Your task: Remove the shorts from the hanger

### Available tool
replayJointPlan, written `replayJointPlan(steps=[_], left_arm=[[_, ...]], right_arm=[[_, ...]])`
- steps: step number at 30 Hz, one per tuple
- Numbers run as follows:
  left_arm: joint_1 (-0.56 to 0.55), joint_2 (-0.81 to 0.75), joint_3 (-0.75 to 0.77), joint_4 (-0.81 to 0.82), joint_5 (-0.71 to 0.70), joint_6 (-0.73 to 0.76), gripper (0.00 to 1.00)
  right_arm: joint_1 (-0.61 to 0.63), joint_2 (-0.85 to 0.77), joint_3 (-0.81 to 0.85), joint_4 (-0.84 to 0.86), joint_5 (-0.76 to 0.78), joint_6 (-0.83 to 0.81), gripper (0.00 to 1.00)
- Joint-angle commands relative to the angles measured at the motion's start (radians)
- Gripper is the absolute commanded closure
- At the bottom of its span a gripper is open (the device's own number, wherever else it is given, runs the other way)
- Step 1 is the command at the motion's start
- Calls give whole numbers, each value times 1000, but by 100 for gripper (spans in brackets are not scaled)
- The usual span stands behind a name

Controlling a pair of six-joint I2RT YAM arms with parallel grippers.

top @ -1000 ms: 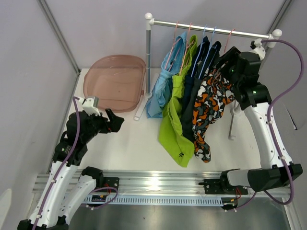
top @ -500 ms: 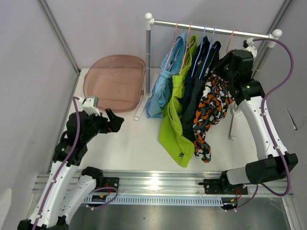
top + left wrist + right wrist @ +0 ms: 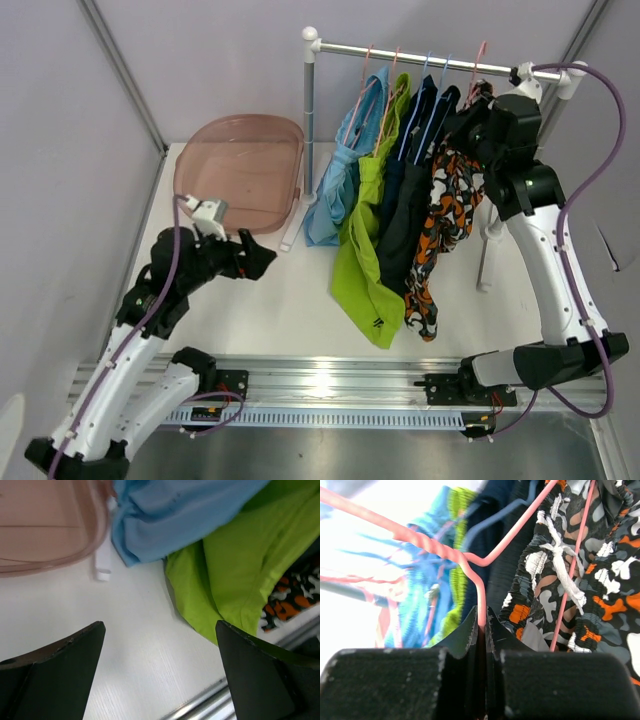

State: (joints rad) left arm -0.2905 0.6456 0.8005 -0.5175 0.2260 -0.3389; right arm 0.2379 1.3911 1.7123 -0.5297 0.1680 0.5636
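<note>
Several shorts hang on wire hangers from the rail [image 3: 430, 58]: light blue [image 3: 335, 195], lime green [image 3: 362, 270], dark navy [image 3: 402, 215] and orange-black-white patterned [image 3: 442, 215]. My right gripper [image 3: 480, 100] is up by the rail at the patterned shorts [image 3: 580, 580], shut on the neck of their pink hanger [image 3: 481, 600]. My left gripper [image 3: 262, 264] hovers well above the table, left of the lime green shorts [image 3: 235, 570], open with nothing between its fingers [image 3: 60, 670]. The light blue shorts [image 3: 180, 515] lie beyond it.
A pink translucent basin [image 3: 240, 170] sits at the back left, its rim [image 3: 75, 562] close to my left gripper. The rack's white post [image 3: 309, 120] and foot [image 3: 293, 232] stand beside it. The rack's right leg [image 3: 487, 250] stands under my right arm. An aluminium rail [image 3: 330, 380] runs along the near edge.
My right gripper has closed on the pink hanger. My left gripper has moved right, toward the shorts.
</note>
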Motion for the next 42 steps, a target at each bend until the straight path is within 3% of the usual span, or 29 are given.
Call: replayJointPlan(steps=[1, 6, 9, 12, 22, 28, 29, 31, 32, 33, 34, 35, 41, 42], left_arm=[[-168, 70, 166, 85, 23, 40, 1], [-558, 273, 379, 148, -62, 124, 1], [-730, 426, 511, 206, -89, 162, 1], [-827, 572, 621, 276, -80, 169, 1], [-927, 980, 936, 314, -69, 189, 1], [-934, 1080, 959, 333, -155, 207, 1], [-935, 1088, 959, 336, -169, 205, 5], [-935, 1101, 951, 347, -206, 205, 24], [-935, 1103, 950, 349, -217, 202, 49], [-935, 1102, 947, 350, -221, 202, 64], [-937, 1097, 925, 353, -240, 201, 91], [-937, 1079, 913, 356, -270, 190, 100], [-966, 932, 734, 401, -376, 176, 100], [-990, 863, 632, 410, -387, 170, 100]], right_arm=[[11, -98, 93, 36, 10, -64, 100], [14, -153, 86, 7, 11, -61, 100], [14, -179, 54, -9, 2, -41, 100], [15, -204, 18, -18, -13, -21, 100], [17, -296, -59, -49, -39, 19, 100], [17, -328, -43, -82, -42, 19, 100], [17, -334, -42, -85, -45, 21, 100], [17, -348, -39, -93, -47, 24, 100], [17, -349, -39, -96, -47, 25, 100], [18, -356, -37, -98, -45, 27, 100], [18, -359, -37, -99, -39, 27, 100], [17, -360, -36, -102, -38, 27, 100], [17, -354, -33, -105, -12, 19, 100], [17, -351, -30, -105, 1, 16, 100]])
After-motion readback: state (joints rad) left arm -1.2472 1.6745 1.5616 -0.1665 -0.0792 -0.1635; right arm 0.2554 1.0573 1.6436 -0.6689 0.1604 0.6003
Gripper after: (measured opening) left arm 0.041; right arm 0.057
